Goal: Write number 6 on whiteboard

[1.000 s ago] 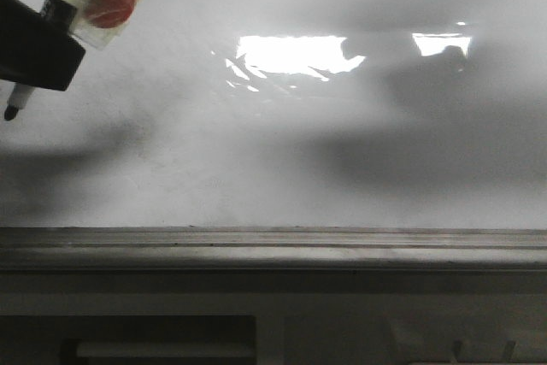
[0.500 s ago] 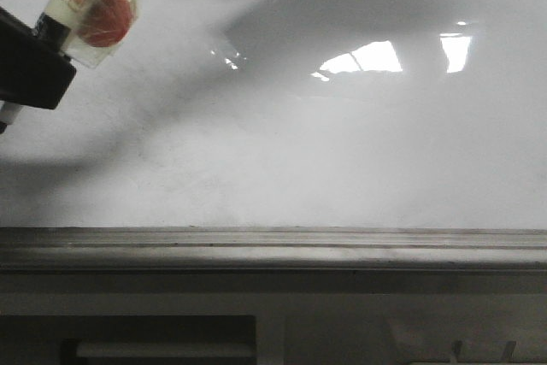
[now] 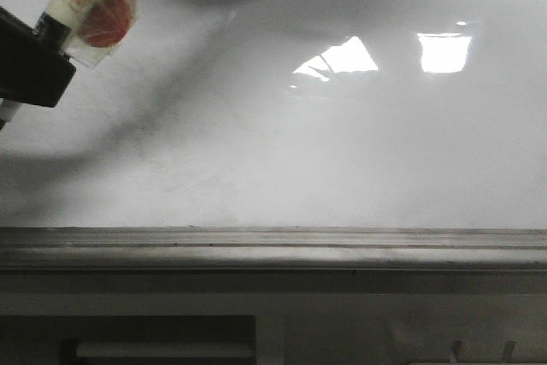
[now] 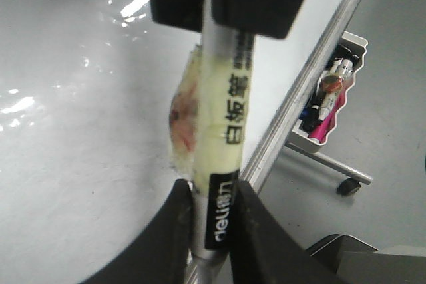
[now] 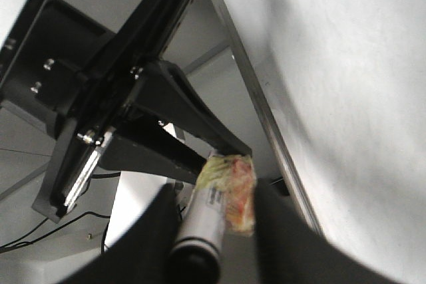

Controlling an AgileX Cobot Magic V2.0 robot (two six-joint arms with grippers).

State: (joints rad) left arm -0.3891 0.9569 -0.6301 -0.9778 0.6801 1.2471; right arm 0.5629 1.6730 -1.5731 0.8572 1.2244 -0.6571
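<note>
Black left gripper (image 4: pixel 212 214) fingers pinch the marker (image 4: pixel 225 138) barrel, right gripper (image 5: pixel 213 231) fingers spread around its rear end; whiteboard (image 3: pixel 342 168) below carries only smudges and glare, no stroke of the 6 visible, writing judged unstarted.
</note>
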